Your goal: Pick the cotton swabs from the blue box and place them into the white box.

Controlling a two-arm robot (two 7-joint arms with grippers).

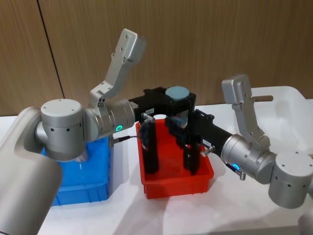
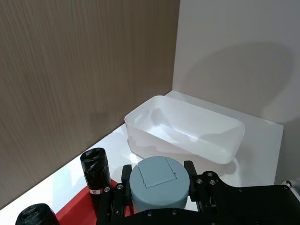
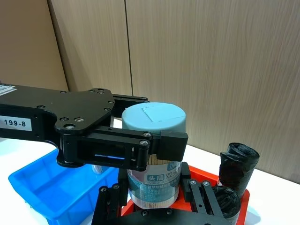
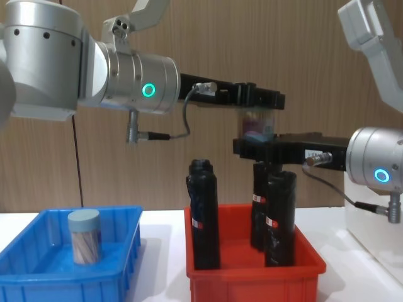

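Observation:
A cotton swabs jar [image 1: 180, 117], clear with a pale blue lid, hangs in the air above the red bin. My left gripper [image 1: 177, 99] is opening around it just under the lid [image 2: 159, 180]. My right gripper [image 1: 182, 128] closes on the jar's lower body [image 3: 153, 180], its fingers [image 3: 114, 199] pressed against both sides. A second cotton swabs jar [image 4: 84, 236] stands upright in the blue box [image 4: 119, 277] on the left. The white box [image 1: 288, 105] sits at the far right, behind my right arm, and looks hollow in the left wrist view [image 2: 185, 133].
The red bin [image 1: 178, 183] stands in the middle, directly below both grippers, with three tall black rolls [image 4: 204, 214] upright in it. A wooden wall runs behind the table. Bare white tabletop lies in front of the bins.

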